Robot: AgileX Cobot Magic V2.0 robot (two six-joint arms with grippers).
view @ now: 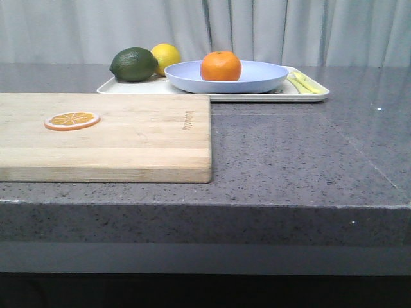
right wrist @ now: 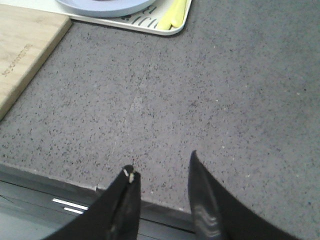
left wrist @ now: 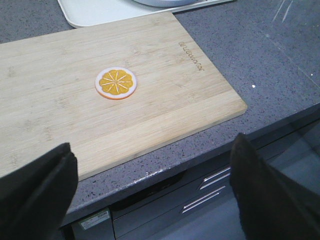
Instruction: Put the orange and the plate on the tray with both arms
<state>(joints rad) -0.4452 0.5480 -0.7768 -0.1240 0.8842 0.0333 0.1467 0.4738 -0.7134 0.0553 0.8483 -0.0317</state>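
The orange (view: 220, 66) sits in the lavender-blue plate (view: 257, 80), which rests on the white tray (view: 119, 88) at the back of the counter. The plate (left wrist: 165, 2) and tray (left wrist: 95, 12) show at the far edge of the left wrist view. The plate (right wrist: 107, 7) and tray (right wrist: 145, 23) also show in the right wrist view. My left gripper (left wrist: 152, 165) is open and empty, over the counter's front edge near the cutting board. My right gripper (right wrist: 160, 170) is open and empty, over the counter's front edge, well short of the tray. Neither gripper shows in the front view.
A wooden cutting board (view: 128, 138) lies front left with an orange slice (view: 72, 120) on it. A green avocado (view: 133, 64) and a yellow lemon (view: 166, 58) sit on the tray's left part, and yellow-green utensils (view: 305, 83) on its right end. Drawers (left wrist: 210, 192) lie below the counter.
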